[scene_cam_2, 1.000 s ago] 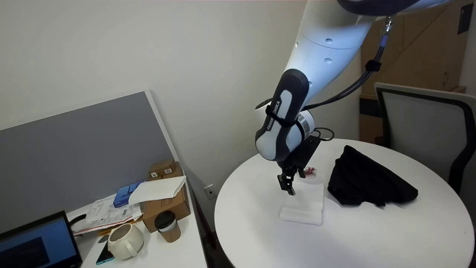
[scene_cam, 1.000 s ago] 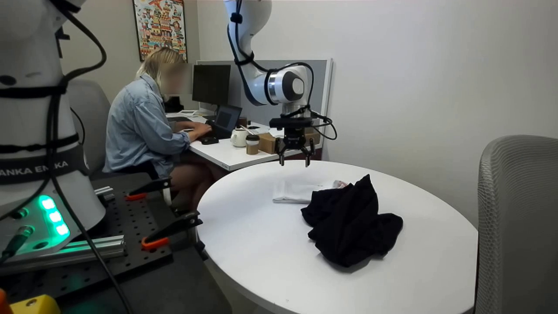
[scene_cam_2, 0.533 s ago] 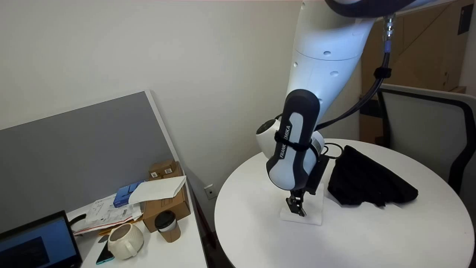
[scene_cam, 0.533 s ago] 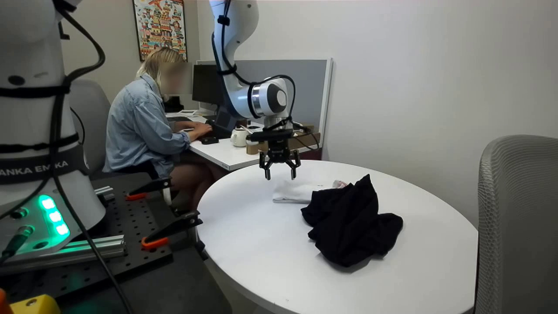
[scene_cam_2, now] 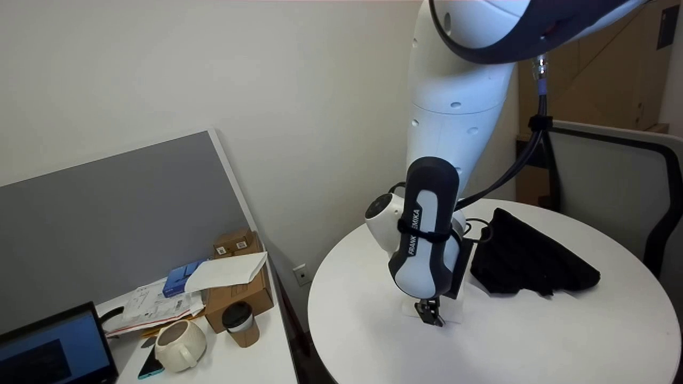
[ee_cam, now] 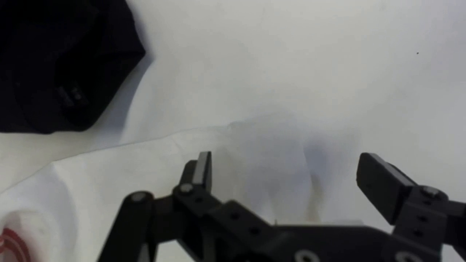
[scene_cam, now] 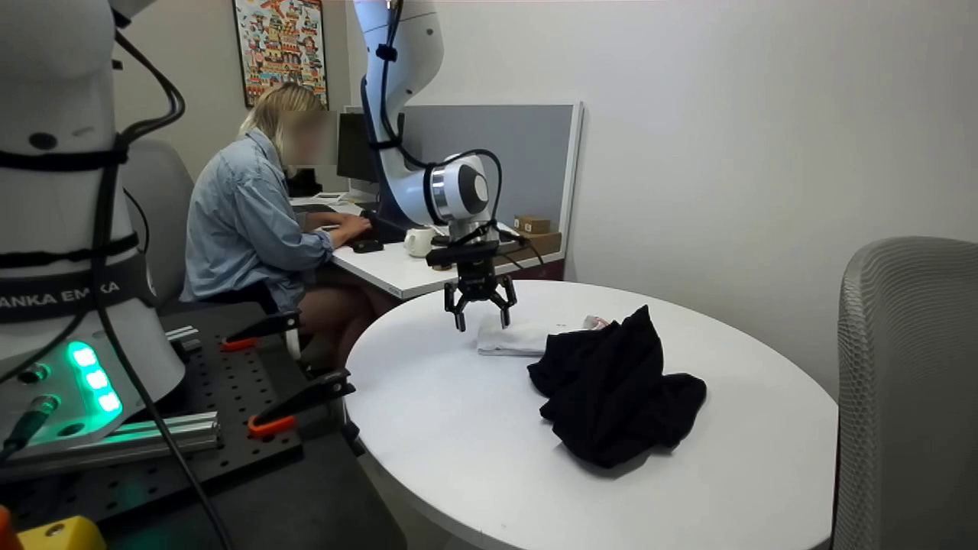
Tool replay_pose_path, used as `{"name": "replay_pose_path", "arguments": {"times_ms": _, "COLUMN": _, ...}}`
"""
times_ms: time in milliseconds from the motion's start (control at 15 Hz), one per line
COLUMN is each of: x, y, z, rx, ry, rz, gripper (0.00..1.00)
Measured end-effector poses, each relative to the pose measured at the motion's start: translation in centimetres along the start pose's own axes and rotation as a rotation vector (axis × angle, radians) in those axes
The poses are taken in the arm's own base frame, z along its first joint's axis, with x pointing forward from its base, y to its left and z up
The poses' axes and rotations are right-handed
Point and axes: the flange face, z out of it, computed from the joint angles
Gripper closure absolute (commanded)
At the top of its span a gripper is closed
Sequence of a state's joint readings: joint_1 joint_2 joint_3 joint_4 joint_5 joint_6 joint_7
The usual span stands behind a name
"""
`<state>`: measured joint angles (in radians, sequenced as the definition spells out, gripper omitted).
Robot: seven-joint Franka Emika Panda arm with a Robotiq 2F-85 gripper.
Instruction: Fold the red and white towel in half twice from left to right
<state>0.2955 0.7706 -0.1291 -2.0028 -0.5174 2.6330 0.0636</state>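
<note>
The white towel (scene_cam: 513, 340) lies folded flat on the round table, with a small red-striped part at one end. In an exterior view the arm hides most of it, and only a corner of the towel (scene_cam_2: 453, 310) shows. In the wrist view the towel (ee_cam: 142, 163) runs from lower left to the middle, with red stripes at the lower left. My gripper (scene_cam: 483, 324) is open and empty, pointing down just above the towel's end. In the wrist view the gripper (ee_cam: 284, 171) has its left finger over the towel and its right finger past the towel's edge, over the table.
A crumpled black cloth (scene_cam: 615, 397) lies on the white round table (scene_cam: 435, 412) beside the towel; it also shows in the wrist view (ee_cam: 62, 69). A grey chair (scene_cam: 909, 382) stands at the table. A person (scene_cam: 244, 206) sits at a desk with a mug, cup and boxes.
The gripper has moved down and along the towel to its end, toward the robot base's side. It stays open. The towel and black cloth have not moved.
</note>
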Motion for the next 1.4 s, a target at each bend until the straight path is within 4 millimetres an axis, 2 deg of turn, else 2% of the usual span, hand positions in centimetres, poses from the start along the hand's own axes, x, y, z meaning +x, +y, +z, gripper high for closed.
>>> {"name": "replay_pose_path", "arguments": {"times_ms": 133, "x": 0.0, "y": -0.2, "z": 0.3, "rx": 0.001, "ry": -0.004, "rz": -0.003, "gripper": 0.33}}
{"name": "replay_pose_path", "arguments": {"times_ms": 533, "x": 0.3, "y": -0.1, "z": 0.9, "rx": -0.002, "ry": -0.007, "rz": -0.003, "gripper": 0.81}}
{"name": "replay_pose_path", "arguments": {"times_ms": 667, "x": 0.6, "y": 0.0, "z": 1.0, "rx": -0.004, "ry": -0.004, "rz": -0.003, "gripper": 0.92}}
{"name": "replay_pose_path", "arguments": {"times_ms": 867, "x": 1.0, "y": 0.1, "z": 1.1, "rx": -0.006, "ry": 0.001, "rz": -0.002, "gripper": 0.95}}
{"name": "replay_pose_path", "arguments": {"times_ms": 933, "x": 1.1, "y": 0.1, "z": 1.1, "rx": -0.007, "ry": 0.002, "rz": -0.002, "gripper": 0.91}}
{"name": "replay_pose_path", "arguments": {"times_ms": 1400, "x": 1.4, "y": -0.3, "z": 0.9, "rx": 0.001, "ry": 0.008, "rz": -0.002, "gripper": 0.91}}
